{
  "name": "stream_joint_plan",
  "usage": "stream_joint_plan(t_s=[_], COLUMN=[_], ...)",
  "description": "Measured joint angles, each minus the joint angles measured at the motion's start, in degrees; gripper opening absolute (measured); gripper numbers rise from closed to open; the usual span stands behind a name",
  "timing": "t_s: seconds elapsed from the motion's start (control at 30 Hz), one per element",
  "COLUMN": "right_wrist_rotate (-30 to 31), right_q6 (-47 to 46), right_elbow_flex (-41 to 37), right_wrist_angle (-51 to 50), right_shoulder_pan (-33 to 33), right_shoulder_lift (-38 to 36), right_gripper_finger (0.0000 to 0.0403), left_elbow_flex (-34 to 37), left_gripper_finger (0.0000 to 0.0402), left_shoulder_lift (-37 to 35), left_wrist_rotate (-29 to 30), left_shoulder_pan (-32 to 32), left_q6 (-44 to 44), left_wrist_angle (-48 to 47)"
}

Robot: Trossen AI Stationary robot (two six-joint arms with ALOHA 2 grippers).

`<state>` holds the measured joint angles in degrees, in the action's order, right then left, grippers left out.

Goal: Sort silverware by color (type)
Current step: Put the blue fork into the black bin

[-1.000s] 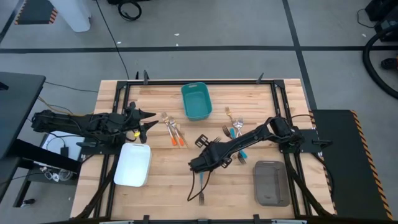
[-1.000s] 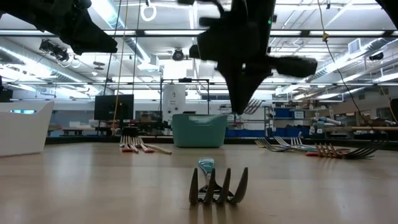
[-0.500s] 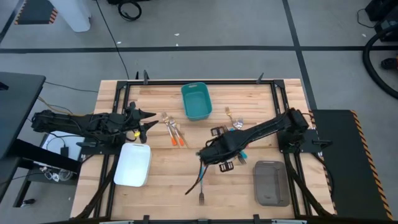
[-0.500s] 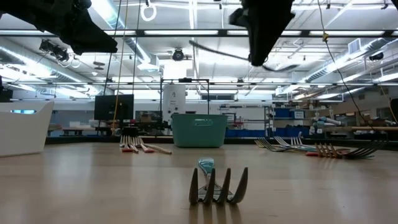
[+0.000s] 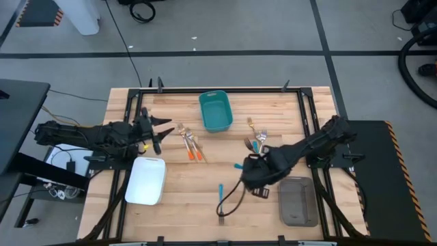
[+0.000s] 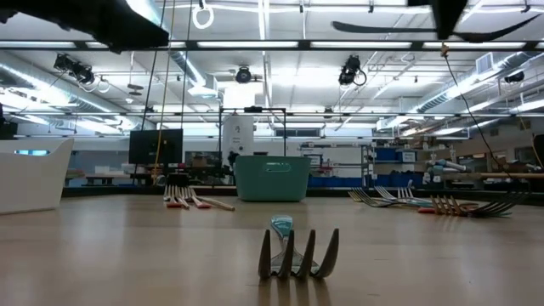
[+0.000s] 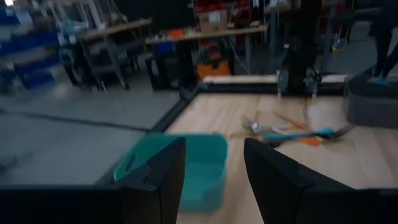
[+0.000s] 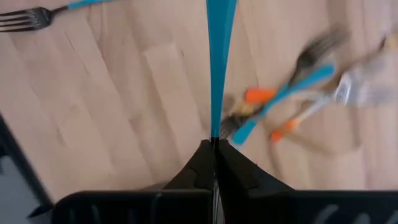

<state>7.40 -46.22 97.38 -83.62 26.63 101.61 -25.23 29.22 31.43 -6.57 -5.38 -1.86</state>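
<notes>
Your right arm has been swinging back across the table: a second ago its gripper was hanging over the bare wood well short of the teal bin, and now the right gripper is sitting further toward the grey tray, just beside that tray's near corner. It is also leaving the low view, where only a dark sliver of it is showing at the upper edge. The lone blue-handled fork, which the arm was covering before, is now lying in plain sight on the wood between the white tray and the grey tray, untouched.

You are gripping a second blue-handled utensil: in the right wrist view the two fingers are pressed together on its thin blue shaft, with no gap showing between them, and the handle is running straight out from the closed tips. Its working end is hidden in the grip.

Beyond the held piece, a mixed cluster of blue and orange forks is lying on the wood on the grey-tray side of the teal bin. The orange-handled forks are resting on the other side of the bin, toward the white tray, where they were a second ago.

Your left gripper is rising and turning near the orange-handled forks, above the white tray's far end, fingers spread apart and holding nothing.
</notes>
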Motion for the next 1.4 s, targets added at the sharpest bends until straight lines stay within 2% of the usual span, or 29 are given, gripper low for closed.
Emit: stream_joint_plan(t_s=[0.37, 0.63, 1.0, 1.13, 1.4], right_wrist_rotate=[-3.58, -4.75, -6.03, -6.03, -6.52], right_q6=[-33.39, -50.18, -66.64, -71.25, -75.44], right_elbow_flex=[-14.40, -21.77, -25.95, -28.04, -33.33], right_wrist_angle=[2.23, 9.38, 12.51, 16.48, 21.26], right_shoulder_pan=[9.59, 17.06, 27.42, 30.38, 32.11], right_shoulder_lift=[-9.60, -12.49, -11.79, -11.09, -10.85], right_gripper_finger=[0.0012, 0.0012, 0.0012, 0.0012, 0.0012], left_elbow_flex=[0.00, 0.00, 0.00, 0.00, 0.00], left_gripper_finger=[0.0172, 0.0172, 0.0172, 0.0172, 0.0172], left_shoulder_lift=[0.01, 0.02, 0.02, 0.02, 0.02], left_wrist_rotate=[0.10, 0.10, 0.06, 0.04, 0.02], left_shoulder_pan=[0.02, 0.02, 0.02, 0.02, 0.02], left_q6=[-14.62, -22.27, -30.01, -31.74, -32.03], left_wrist_angle=[13.75, 20.25, 25.31, 26.21, 27.78])
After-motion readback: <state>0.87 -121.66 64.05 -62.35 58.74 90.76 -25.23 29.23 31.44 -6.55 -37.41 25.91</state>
